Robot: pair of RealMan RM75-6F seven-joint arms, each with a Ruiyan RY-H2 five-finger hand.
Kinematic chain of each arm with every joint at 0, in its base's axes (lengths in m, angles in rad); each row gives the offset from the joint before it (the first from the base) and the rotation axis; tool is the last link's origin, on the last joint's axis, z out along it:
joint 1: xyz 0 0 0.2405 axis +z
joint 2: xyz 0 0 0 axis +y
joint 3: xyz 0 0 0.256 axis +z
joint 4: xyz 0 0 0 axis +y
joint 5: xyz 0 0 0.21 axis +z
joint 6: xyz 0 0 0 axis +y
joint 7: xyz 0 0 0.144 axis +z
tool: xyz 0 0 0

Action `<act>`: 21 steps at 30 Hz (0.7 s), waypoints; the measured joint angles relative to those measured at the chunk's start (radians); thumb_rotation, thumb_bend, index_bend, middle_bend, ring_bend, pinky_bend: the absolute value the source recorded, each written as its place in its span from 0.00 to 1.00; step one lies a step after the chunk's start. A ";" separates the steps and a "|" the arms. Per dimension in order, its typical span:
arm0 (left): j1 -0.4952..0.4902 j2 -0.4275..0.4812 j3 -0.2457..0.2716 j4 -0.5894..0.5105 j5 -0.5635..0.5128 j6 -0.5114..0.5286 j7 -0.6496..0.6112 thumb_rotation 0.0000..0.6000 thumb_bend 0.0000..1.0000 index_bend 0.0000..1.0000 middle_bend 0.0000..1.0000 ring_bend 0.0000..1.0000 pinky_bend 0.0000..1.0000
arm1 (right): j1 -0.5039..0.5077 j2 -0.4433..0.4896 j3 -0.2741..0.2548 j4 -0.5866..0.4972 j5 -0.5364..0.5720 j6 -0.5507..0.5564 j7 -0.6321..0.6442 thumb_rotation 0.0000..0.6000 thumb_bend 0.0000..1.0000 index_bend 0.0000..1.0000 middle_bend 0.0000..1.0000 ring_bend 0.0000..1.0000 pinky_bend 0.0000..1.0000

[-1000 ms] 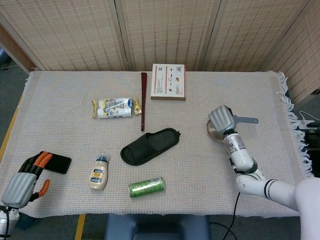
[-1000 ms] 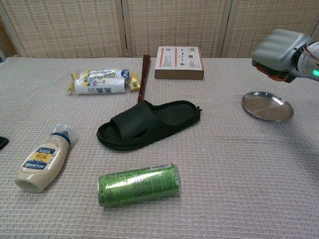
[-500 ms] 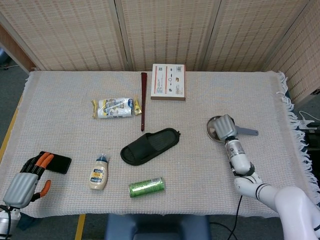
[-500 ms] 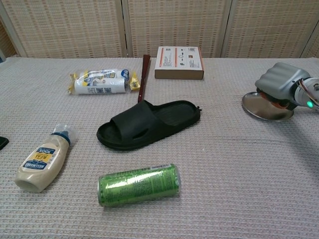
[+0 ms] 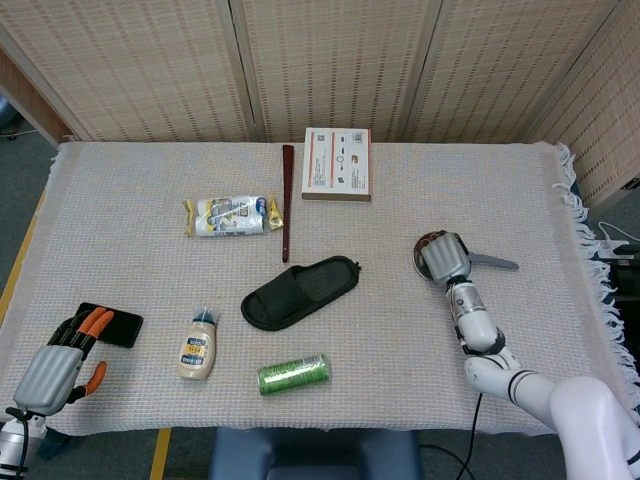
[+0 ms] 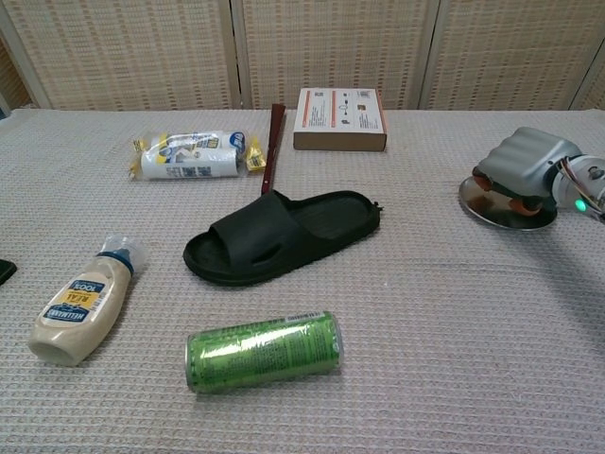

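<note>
My right hand lies on top of a small steel plate at the right of the table, and a tool's grey handle sticks out to the right. In the chest view the right hand is bent over the plate with fingertips touching it; the plate lies flat on the cloth. The fingers do not grip it. My left hand hovers at the table's front left corner, fingers apart and holding nothing, fingertips over a flat black object.
A black slipper lies mid-table, with a green can and a mayonnaise bottle nearer the front edge. A snack packet, a dark stick and a white box lie further back.
My right hand has come down from above the plate until it rests on it. My left hand has sunk slightly.
</note>
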 measured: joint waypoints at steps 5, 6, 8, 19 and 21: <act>0.001 0.000 0.002 -0.002 0.004 0.005 0.004 1.00 0.51 0.00 0.00 0.00 0.10 | -0.009 0.040 0.006 -0.066 0.016 -0.001 -0.018 1.00 0.31 0.11 0.19 0.16 0.55; 0.001 0.000 0.002 -0.003 0.006 0.007 0.005 1.00 0.51 0.00 0.00 0.00 0.10 | -0.010 0.044 0.007 -0.074 0.017 -0.001 -0.020 1.00 0.31 0.11 0.19 0.16 0.55; 0.004 0.000 0.004 -0.006 0.013 0.014 0.008 1.00 0.51 0.00 0.00 0.00 0.11 | -0.014 0.060 0.006 -0.105 0.014 0.005 -0.019 1.00 0.30 0.09 0.18 0.16 0.55; 0.020 0.008 0.007 -0.016 0.031 0.060 0.014 1.00 0.51 0.00 0.00 0.00 0.11 | -0.092 0.259 0.040 -0.462 -0.068 0.136 0.182 1.00 0.24 0.00 0.07 0.04 0.31; 0.024 0.010 0.005 -0.016 0.032 0.073 0.014 1.00 0.51 0.00 0.00 0.00 0.11 | -0.138 0.302 0.040 -0.532 -0.137 0.215 0.290 1.00 0.21 0.00 0.03 0.00 0.21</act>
